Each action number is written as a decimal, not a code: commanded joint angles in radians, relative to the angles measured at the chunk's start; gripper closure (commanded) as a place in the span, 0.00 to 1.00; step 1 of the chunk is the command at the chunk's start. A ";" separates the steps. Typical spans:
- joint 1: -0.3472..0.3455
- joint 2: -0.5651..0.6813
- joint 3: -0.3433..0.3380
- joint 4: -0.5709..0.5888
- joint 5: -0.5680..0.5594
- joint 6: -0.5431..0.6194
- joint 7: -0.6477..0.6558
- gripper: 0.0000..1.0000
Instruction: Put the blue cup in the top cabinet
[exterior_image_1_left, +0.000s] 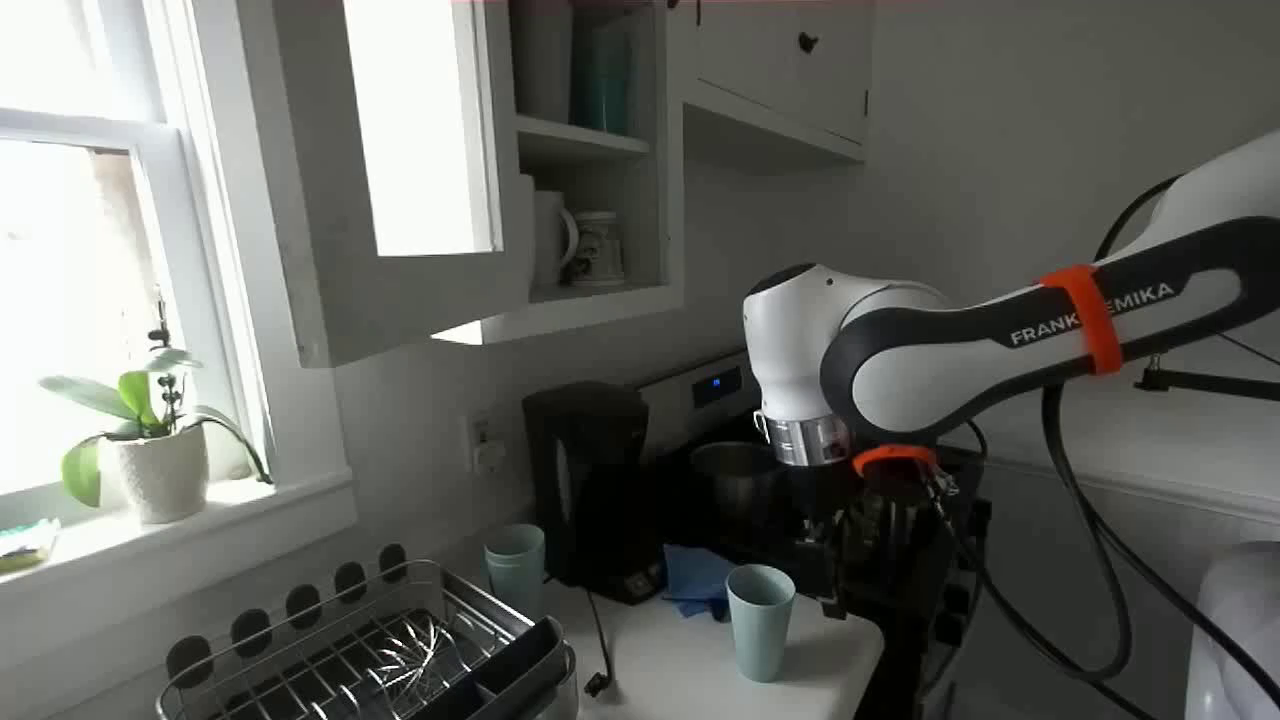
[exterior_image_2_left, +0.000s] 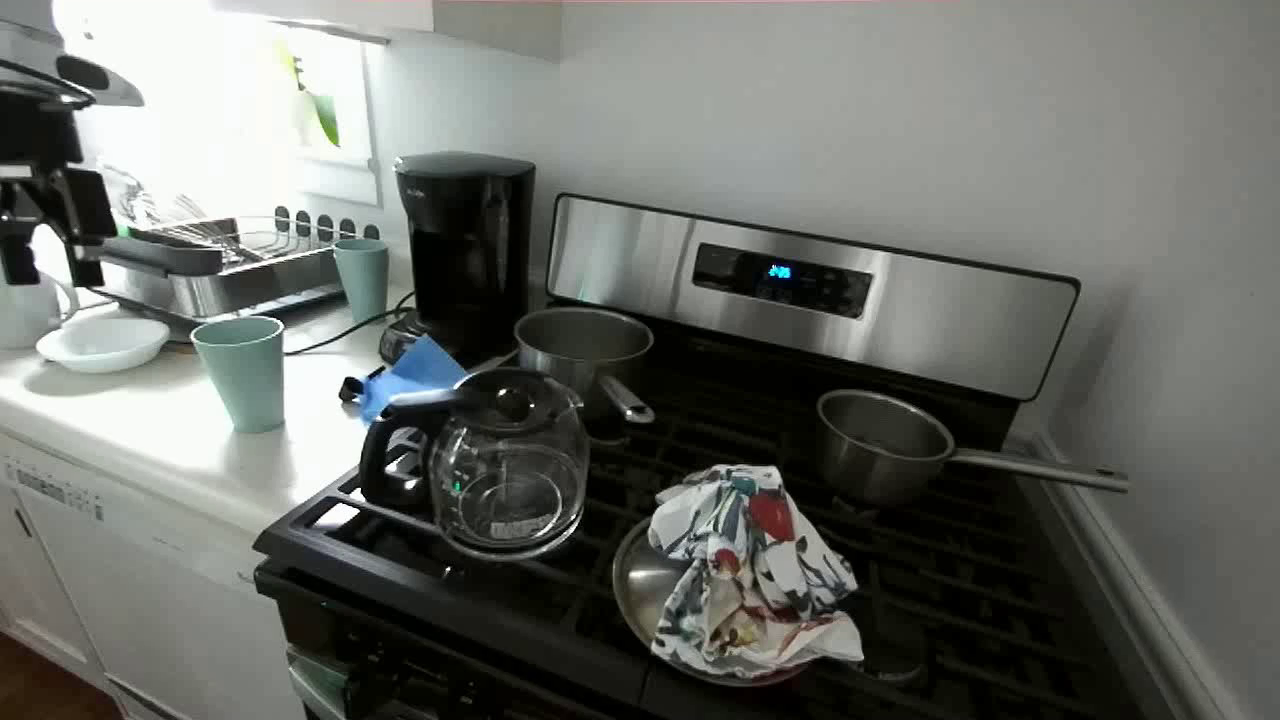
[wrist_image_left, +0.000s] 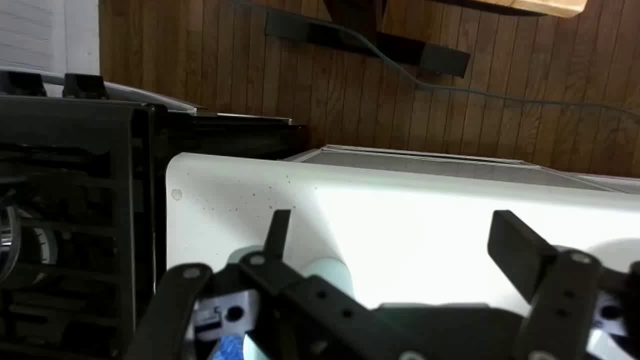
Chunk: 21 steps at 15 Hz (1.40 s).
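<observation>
The light-blue cup (exterior_image_1_left: 760, 630) stands upright near the end of the white counter; it also shows in an exterior view (exterior_image_2_left: 245, 380). In the wrist view a pale blue cup (wrist_image_left: 331, 274) is partly hidden behind a gripper finger. The top cabinet (exterior_image_1_left: 410, 300) has its door open, with white mugs on its lower shelf and teal glasses above. My gripper (wrist_image_left: 392, 217) is open, with nothing between its fingers, pointing down above the counter. It shows at the upper left in an exterior view (exterior_image_2_left: 52, 265), above cup height and apart from the cup.
A similar cup (exterior_image_1_left: 516, 565) stands beside the coffee maker (exterior_image_1_left: 590, 480). A dish rack (exterior_image_1_left: 400, 640) and a white bowl (exterior_image_2_left: 103, 343) are on the counter. A blue cloth (exterior_image_2_left: 415, 375) lies by the stove, which bears a glass carafe (exterior_image_2_left: 510, 480), pots and a patterned cloth (exterior_image_2_left: 750, 580).
</observation>
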 joint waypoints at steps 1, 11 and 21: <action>0.022 0.004 -0.019 0.001 -0.009 -0.002 0.009 0.00; -0.022 -0.019 -0.126 -0.066 0.015 0.178 -0.003 0.00; -0.069 0.034 -0.215 -0.216 0.079 0.588 0.018 0.00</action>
